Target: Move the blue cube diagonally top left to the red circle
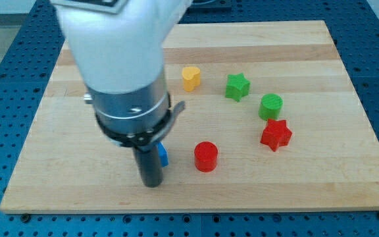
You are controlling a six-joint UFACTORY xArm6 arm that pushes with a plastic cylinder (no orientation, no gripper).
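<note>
My tip (151, 184) rests on the wooden board (321, 184) near the view's bottom left, the dark rod rising from it into the wide grey and white body of the arm (120, 72), which covers much of the board's left half. A sliver of the blue cube (162, 154) shows at the rod's right edge, just above the tip and seemingly touching the rod; the rest of the cube is hidden behind the rod, so its full outline cannot be made out. The red circle (205, 157), a short cylinder, stands to the view's right of the cube, near it but apart, at about the same height in the view. Further to the view's right sits a red star (276, 135), with a green cylinder (271, 106) just above it and a green star (237, 86) up and to the left of that. A yellow block (191, 78), its shape hard to tell, lies left of the green star, close to the arm's body. The arm carries no fingers, only the rod, so nothing is being gripped.
</note>
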